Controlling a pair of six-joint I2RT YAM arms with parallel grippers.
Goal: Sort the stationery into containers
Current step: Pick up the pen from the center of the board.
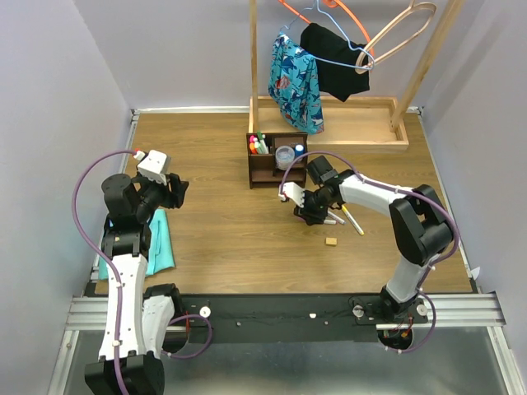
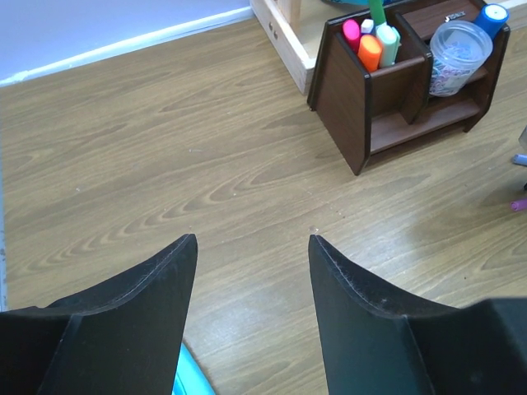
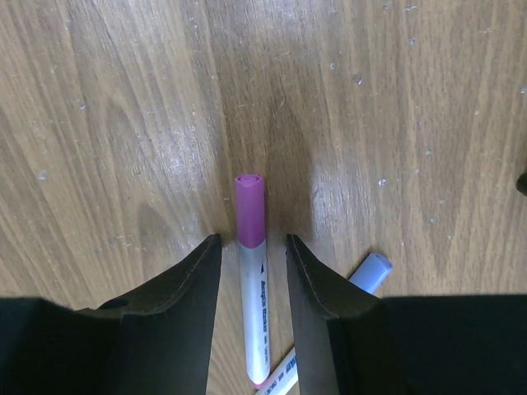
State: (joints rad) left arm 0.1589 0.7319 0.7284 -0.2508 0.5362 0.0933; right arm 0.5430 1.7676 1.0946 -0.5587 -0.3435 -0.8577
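Left gripper (image 2: 252, 237) hangs part open and empty over the table (image 2: 165, 148) at the bottom of its wrist view, the dark organizer (image 2: 395, 99) upper right holding highlighters (image 2: 370, 51) and a clear tub (image 2: 457, 49), while the right gripper (image 3: 253, 238), jaws narrowly parted, flanks a purple-capped marker (image 3: 249, 206) lying mid-frame
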